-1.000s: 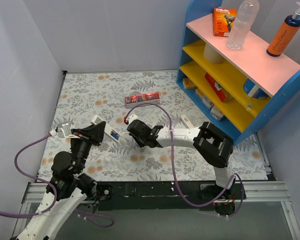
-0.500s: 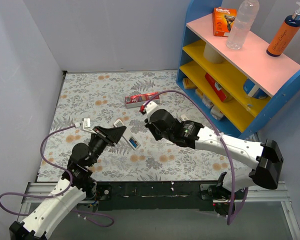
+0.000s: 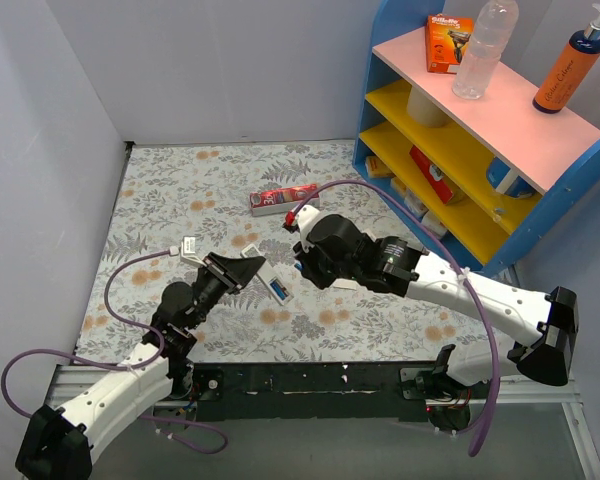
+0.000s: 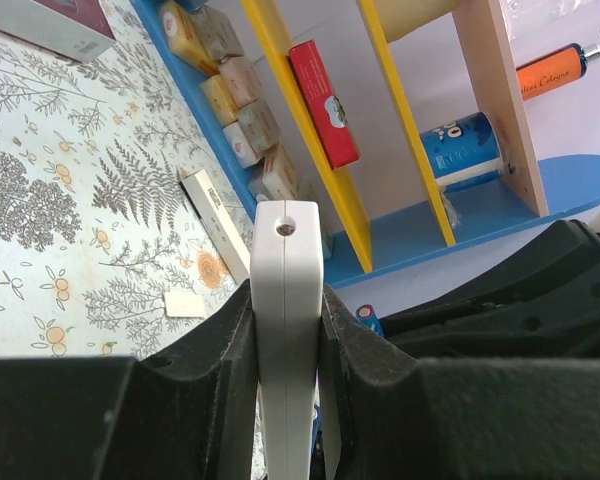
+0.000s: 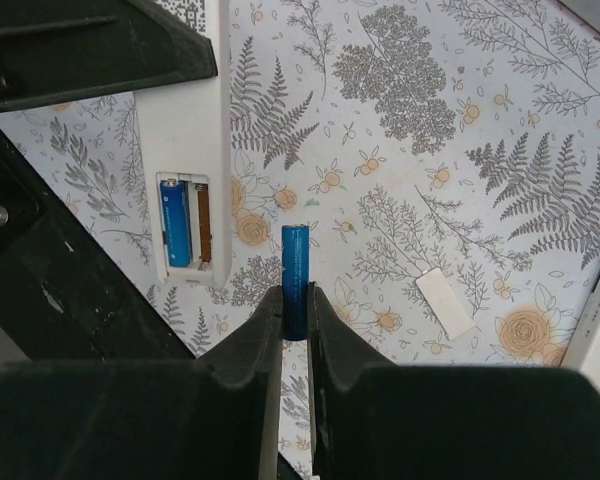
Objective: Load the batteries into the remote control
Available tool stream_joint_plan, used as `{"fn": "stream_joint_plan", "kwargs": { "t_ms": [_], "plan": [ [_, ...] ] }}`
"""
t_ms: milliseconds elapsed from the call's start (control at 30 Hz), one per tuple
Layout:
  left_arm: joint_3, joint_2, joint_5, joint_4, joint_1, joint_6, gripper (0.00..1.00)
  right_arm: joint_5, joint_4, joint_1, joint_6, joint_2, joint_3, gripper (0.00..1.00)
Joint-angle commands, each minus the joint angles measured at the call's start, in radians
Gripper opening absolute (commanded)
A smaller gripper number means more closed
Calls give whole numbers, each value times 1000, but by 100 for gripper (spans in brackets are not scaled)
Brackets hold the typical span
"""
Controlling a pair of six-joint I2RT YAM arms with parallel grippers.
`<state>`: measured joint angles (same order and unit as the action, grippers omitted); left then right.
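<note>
My left jaws are clamped tight on the remote [image 4: 285, 300], gripping its two long sides so that the white bar sticks out past the fingertips, raised off the counter [image 3: 180, 190]. From above, the remote points toward my right arm with its open battery bay facing up. One blue battery [image 5: 177, 222] sits in the bay's left slot; the slot beside it is bare.

My right jaws are closed almost fully on a second battery [image 5: 295, 265], also blue. They pinch its lower end, and the rest stands out beyond the fingertips. This battery hangs just beside the bay end of the remote, not touching it.

A small white flat piece [image 5: 446, 302] lies on the fern-patterned counter under my right wrist. A red carton [image 3: 285, 199] lies farther back on the counter, well apart from both arms. A blue shelf unit [image 3: 580, 160] stands on the right.
</note>
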<state>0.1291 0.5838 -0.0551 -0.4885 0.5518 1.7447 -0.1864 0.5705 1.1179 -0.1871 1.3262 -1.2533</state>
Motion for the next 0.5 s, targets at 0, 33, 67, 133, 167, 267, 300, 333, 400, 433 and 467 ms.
{"fn": "stream_joint_plan", "kwargs": {
  "t_ms": [0, 33, 67, 133, 167, 267, 300, 333, 400, 433, 467],
  "plan": [
    [-8, 5, -14, -105, -1, 42, 0, -8, 25, 7, -28, -10, -26, 1],
    [-9, 1, -6, -90, -1, 39, 0, -21, 22, 6, -35, -2, -15, 1],
    [-14, -4, -3, -84, -1, 38, 0, -48, 22, 3, -47, 2, -5, 1],
    [-22, -32, 9, -59, -1, 30, 0, -76, 13, -7, -63, 17, 40, 1],
    [-25, -44, 14, -49, -1, 29, 0, -85, 3, -15, -69, 22, 60, 1],
    [-31, -84, 23, -18, -1, 15, 0, -64, -76, -55, -87, 47, 172, 1],
    [-34, -91, 26, -10, -1, 13, 0, -53, -96, -65, -95, 54, 199, 1],
    [-37, -110, 27, 4, -3, 10, 0, -45, -122, -78, -101, 71, 250, 1],
    [-37, -124, 31, 16, -1, 3, 0, -45, -204, -85, -113, 97, 296, 1],
    [-39, -134, 32, 25, -3, 1, 0, -45, -231, -86, -123, 106, 336, 1],
    [-39, -140, 34, 28, -1, -2, 0, -48, -276, -86, -126, 117, 348, 1]
  ]
}}
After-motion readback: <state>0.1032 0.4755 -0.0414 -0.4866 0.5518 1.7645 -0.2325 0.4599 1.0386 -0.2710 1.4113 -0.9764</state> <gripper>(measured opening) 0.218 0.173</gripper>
